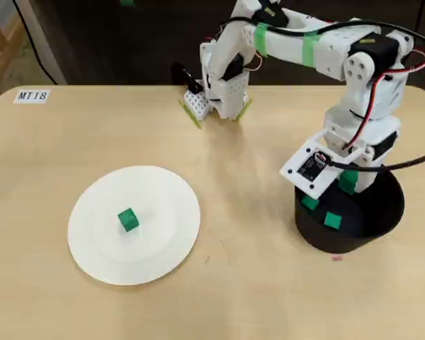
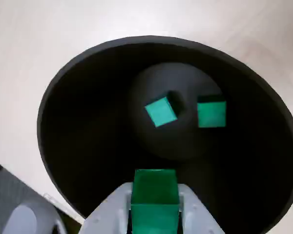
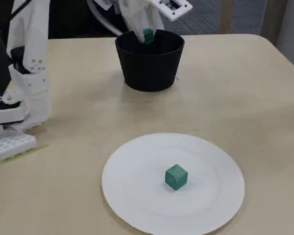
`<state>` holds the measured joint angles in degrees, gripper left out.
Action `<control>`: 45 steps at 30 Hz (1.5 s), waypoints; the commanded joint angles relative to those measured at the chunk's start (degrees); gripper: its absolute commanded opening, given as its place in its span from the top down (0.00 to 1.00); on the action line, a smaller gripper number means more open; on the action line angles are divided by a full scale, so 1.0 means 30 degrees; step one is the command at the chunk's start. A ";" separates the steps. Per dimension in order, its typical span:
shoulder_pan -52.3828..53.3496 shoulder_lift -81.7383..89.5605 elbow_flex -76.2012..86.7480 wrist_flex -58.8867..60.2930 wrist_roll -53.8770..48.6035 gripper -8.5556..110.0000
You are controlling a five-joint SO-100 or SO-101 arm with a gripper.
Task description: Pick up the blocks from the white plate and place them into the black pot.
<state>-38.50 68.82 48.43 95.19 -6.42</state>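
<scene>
- Pale wooden tabletop (image 1: 255,283) fills all three views, with a small white label reading "MT18" (image 1: 32,95) near its far left corner in the overhead view.
- White jointed robot arm with green tape bands (image 1: 304,46) reaches from its base at the table's back edge over to the right side in the overhead view.
- Large round flat white plate (image 1: 163,241) (image 3: 137,205) lies on the left in the overhead view, well apart from the pot.
- Matte black round pot with tall plain sides (image 1: 389,212) (image 2: 88,141) (image 3: 149,68) stands under the arm's wrist.
- White two-finger gripper (image 2: 155,204) (image 3: 147,34) hangs over the pot's mouth, its fingers (image 2: 193,214) closed on a small bright green cube, the held block (image 2: 155,195) (image 3: 148,35), pinched between them on both sides.
- Two more green cubes, the loose blocks (image 2: 161,111) (image 1: 332,220), lie on the pot's dark floor, near each other but not touching in the wrist view.
- One last green cube, the plate block (image 1: 128,219) (image 3: 176,176), sits alone near the plate's centre.
</scene>
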 commanded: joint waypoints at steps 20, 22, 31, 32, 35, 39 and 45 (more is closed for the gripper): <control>0.9287 0.4570 -0.0205 -0.1934 -0.0439 0.95; 1.1162 0.5039 -0.0205 -0.2197 -0.0088 0.95; 1.8604 0.4043 0.0586 -0.0029 0.6680 0.95; 1.9189 0.4160 0.1260 -0.0029 0.7500 0.95; 2.0449 0.3896 0.2432 0.0000 0.9316 0.95; 2.1445 0.2812 0.2900 0.0000 1.0430 0.95; 2.2354 0.1289 0.3486 0.0000 1.0664 0.95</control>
<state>27.51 72.69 58.97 94.92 25.31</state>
